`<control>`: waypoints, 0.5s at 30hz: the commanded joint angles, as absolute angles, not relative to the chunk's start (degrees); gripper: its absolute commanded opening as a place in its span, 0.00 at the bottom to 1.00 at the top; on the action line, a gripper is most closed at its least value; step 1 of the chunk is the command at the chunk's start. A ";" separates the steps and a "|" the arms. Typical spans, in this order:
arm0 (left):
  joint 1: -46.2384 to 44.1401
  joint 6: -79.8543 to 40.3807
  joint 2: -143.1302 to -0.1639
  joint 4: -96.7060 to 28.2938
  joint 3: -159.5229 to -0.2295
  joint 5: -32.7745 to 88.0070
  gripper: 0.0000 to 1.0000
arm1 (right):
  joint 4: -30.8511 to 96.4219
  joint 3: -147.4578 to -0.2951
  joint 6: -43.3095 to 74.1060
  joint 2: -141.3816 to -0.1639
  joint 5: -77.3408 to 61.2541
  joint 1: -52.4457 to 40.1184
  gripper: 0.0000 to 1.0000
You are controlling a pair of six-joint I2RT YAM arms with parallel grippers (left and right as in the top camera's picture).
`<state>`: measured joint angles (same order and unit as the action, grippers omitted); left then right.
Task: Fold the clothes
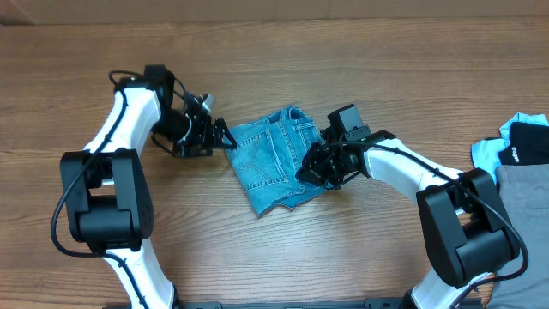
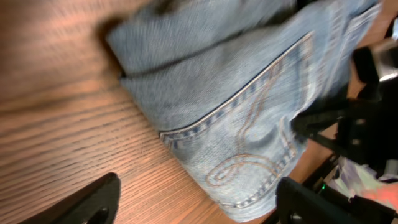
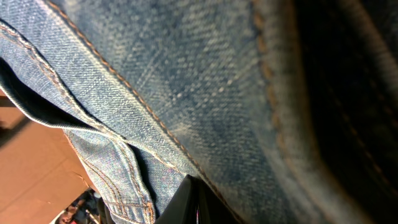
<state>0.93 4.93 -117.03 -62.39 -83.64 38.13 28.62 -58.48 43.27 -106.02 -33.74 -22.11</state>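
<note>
Left claw (image 1: 221, 137): spread wide, gripping nothing, tips just beside the left corner of the jeans (image 1: 270, 159). Right claw (image 1: 316, 170): closed tight on denim at the right edge of the jeans. Jeans: folded into a compact bundle, stitched back pocket up, at the middle of the counter (image 1: 360, 69), between both arms. Far right edge: grey garment (image 1: 525, 189), black garment (image 1: 530, 142), pale-blue garment (image 1: 487, 154), well apart from the jeans.
</note>
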 commanded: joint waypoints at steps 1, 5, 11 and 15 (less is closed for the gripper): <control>-0.14 2.42 -117.32 -59.13 -78.04 43.09 0.88 | 30.02 -55.61 44.10 -107.94 -29.63 -22.15 0.04; -0.23 -2.63 -117.32 -52.03 -72.14 46.63 0.91 | 30.00 -55.61 43.92 -107.94 -29.63 -22.13 0.05; -2.83 -11.20 -117.32 -40.86 -64.51 50.83 0.89 | 29.54 -55.61 43.70 -107.94 -29.63 -22.15 0.04; -6.55 -19.18 -117.32 -32.91 -60.80 48.84 0.83 | 29.39 -55.61 43.70 -107.94 -29.63 -22.15 0.04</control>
